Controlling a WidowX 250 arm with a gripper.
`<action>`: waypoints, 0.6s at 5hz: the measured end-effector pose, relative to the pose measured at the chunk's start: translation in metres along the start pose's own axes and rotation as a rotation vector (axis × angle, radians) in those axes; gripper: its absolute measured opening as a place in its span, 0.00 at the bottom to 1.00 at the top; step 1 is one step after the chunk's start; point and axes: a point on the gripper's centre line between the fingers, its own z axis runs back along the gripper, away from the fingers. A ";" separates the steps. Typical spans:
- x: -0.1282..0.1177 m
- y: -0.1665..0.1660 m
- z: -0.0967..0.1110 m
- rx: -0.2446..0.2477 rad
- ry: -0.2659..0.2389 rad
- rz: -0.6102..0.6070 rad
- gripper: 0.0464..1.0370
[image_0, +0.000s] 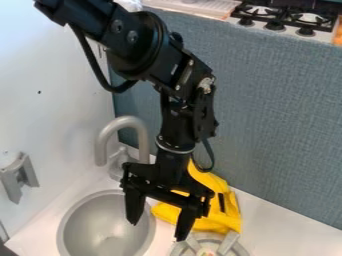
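Yellow soft thing, cloth by the look (217, 222), crumpled on the white desk (270, 220), just behind and beside the hand (157, 230), partly hidden by it. Black two-finger hand pointing down at lower centre, fingers spread well apart: one over the grey round sink (100, 212), the other at the front of the yellow, near the round grey piece with prongs (230, 242) at the bottom edge. Contact with the yellow: cannot tell. Black arm (177, 75) in from upper left, cable looped alongside. Silver-grey faucet (135, 122) behind the sink, spout curved over to the left. White wall (53, 110) at left, with a grey bracket (21, 176) on it. Blue-grey textured panel (274, 110) behind the desk. Beyond it, stove (289, 29) with black grates and knobs at top right, white ribbed tray (192, 7) beside it.
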 end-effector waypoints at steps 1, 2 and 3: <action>-0.001 0.000 -0.006 0.010 0.023 0.000 0.97; 0.022 -0.007 -0.006 0.013 0.035 -0.029 0.97; 0.051 -0.010 -0.006 -0.009 -0.008 -0.042 0.97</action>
